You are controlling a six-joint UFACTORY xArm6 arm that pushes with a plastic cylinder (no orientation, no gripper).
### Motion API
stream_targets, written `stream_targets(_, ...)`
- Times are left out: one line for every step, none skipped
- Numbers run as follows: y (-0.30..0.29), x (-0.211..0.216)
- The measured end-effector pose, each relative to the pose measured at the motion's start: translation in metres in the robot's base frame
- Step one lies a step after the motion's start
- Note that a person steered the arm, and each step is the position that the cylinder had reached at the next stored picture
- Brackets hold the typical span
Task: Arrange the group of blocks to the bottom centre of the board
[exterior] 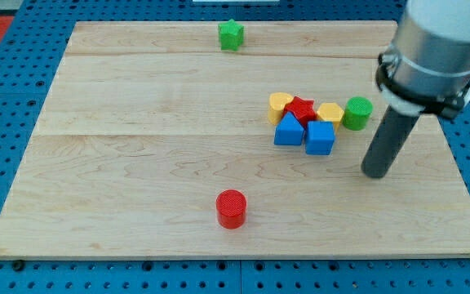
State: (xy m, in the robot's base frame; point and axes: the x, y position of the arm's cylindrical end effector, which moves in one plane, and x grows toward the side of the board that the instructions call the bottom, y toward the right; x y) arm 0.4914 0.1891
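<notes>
So the group is bunched right of the board's [137,155] centre: yellow heart [280,104], red star [303,108], yellow hexagon [330,113] and green cylinder [357,112] in a row, with blue triangle [288,131] and blue cube [320,138] packed just below. My tip [375,174] is seen lower right of the cluster, apart from it. No jaws are fitted, just a rod. A green star [231,34] is parked up top, a red cylinder [231,208] near the bottom.
</notes>
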Motion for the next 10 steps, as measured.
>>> stream_targets(0.029,-0.058)
stream_targets(0.026,-0.088)
stream_targets(-0.02,-0.088)
stream_targets(-0.071,-0.076)
stream_targets(-0.116,-0.07)
stream_targets(-0.143,-0.06)
stream_targets(-0.157,-0.045)
stream_targets(-0.174,-0.03)
stream_targets(-0.196,-0.019)
stream_targets(-0.212,-0.009)
